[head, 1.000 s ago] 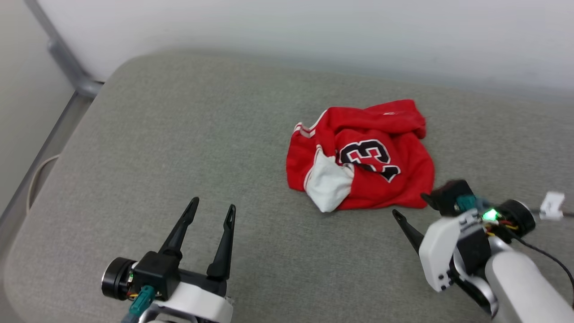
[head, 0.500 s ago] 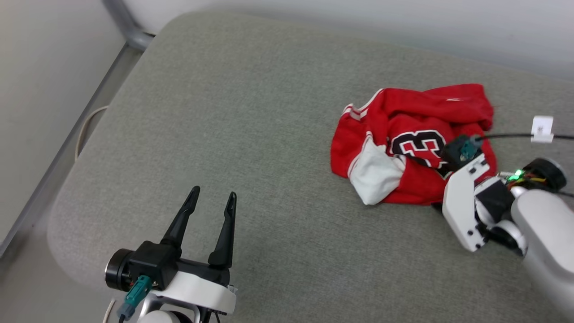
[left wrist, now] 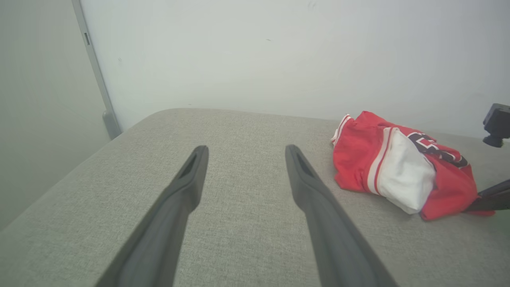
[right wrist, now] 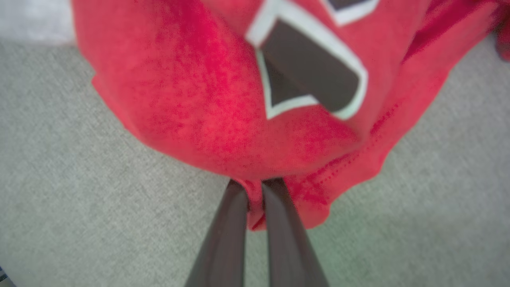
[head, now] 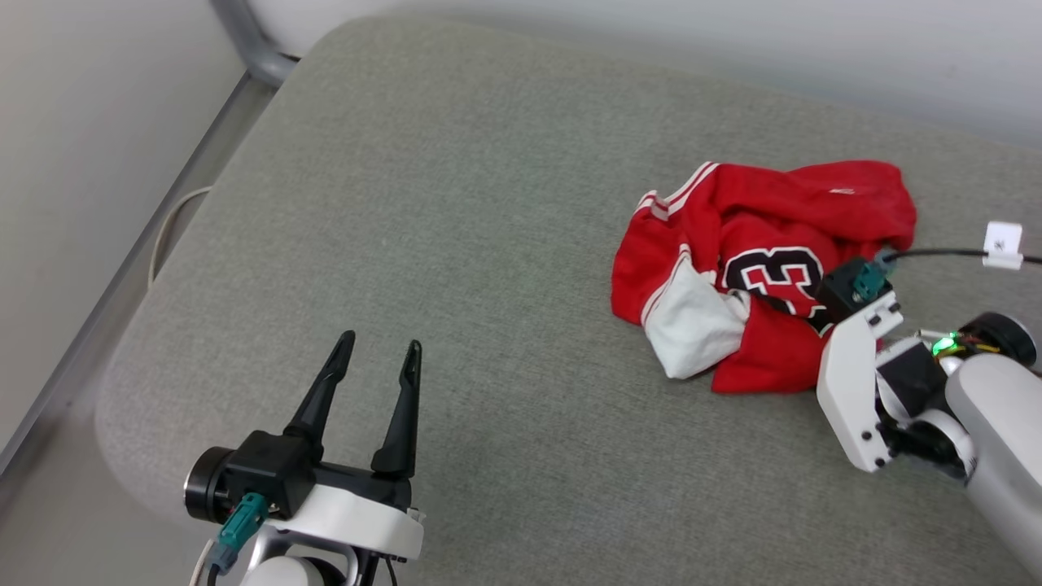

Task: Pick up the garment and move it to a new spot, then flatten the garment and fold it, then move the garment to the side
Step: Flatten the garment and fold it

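1. Head view: the garment, a red jersey-style shirt, lies crumpled on a grey cushion, toward the cushion's right side.
2. A black, white-outlined "23" can be read on its front. A white sleeve with red-and-white striped trim lies folded at the near edge.
3. Right wrist view: the right gripper has its jaws pressed together, pinching a fold of the garment's red hem.
4. The left gripper is over bare cushion, well apart from the garment, its jaws spread and holding nothing.
5. A white tag hangs on a black cable; its marking is too small to read.
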